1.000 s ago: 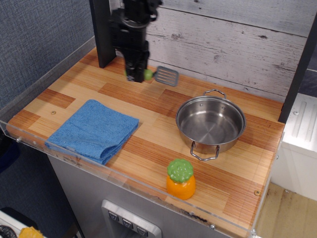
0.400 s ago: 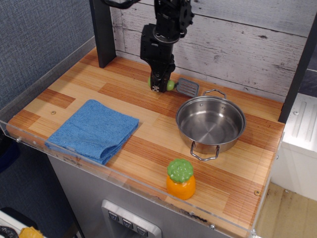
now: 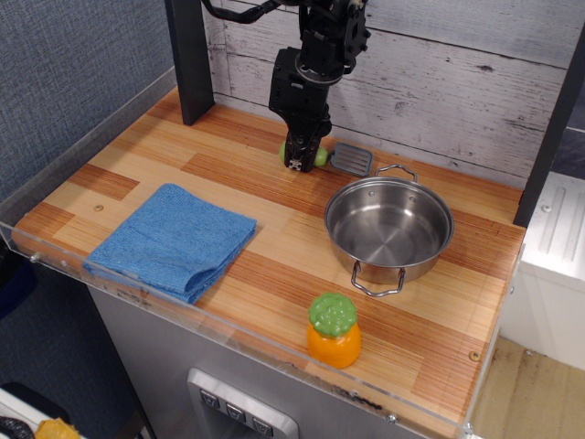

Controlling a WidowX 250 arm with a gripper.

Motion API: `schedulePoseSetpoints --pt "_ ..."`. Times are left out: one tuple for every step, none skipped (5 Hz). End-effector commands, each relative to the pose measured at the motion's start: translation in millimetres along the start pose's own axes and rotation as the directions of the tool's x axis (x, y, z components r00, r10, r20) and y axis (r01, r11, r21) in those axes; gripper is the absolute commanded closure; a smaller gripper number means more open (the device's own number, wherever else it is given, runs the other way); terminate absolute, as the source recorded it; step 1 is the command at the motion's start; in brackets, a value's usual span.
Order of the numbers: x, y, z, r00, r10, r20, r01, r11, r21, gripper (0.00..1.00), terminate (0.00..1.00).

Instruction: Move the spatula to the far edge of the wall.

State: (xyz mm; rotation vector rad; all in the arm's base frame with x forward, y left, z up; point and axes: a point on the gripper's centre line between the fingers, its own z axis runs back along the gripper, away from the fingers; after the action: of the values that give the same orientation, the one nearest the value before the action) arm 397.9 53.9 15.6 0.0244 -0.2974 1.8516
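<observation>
The spatula (image 3: pixel 350 159) has a lime-green handle and a grey slotted blade. It lies low over the wooden counter close to the whitewashed plank wall (image 3: pixel 439 82), just behind the pot. My black gripper (image 3: pixel 303 157) points down and is shut on the green handle, which peeks out on both sides of the fingers. The blade sticks out to the right of the gripper, near the pot's far handle.
A steel pot (image 3: pixel 388 230) stands right of centre. A folded blue cloth (image 3: pixel 172 240) lies at the front left. An orange toy with a green top (image 3: pixel 334 330) stands near the front edge. A dark post (image 3: pixel 188 57) stands at the back left.
My gripper has carried the spatula to the right along the wall, from near the dark post to just behind the pot. In the last half second it moved only slightly.
</observation>
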Motion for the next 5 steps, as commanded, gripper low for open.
schedulePoseSetpoints --pt "-2.9 7.7 17.8 1.000 0.027 0.000 -0.027 1.000 0.000 0.00 0.00" --pt "1.1 7.8 26.7 0.999 0.040 -0.007 -0.040 0.999 -0.014 0.00 0.00" --pt "3.2 6.6 36.5 0.999 0.047 -0.017 -0.048 0.998 -0.031 0.00 0.00" --pt "5.5 3.9 52.1 0.998 0.046 -0.031 -0.048 0.997 -0.063 0.00 0.00" --pt "6.2 1.7 75.5 0.998 0.047 -0.048 -0.052 0.993 -0.107 0.00 0.00"
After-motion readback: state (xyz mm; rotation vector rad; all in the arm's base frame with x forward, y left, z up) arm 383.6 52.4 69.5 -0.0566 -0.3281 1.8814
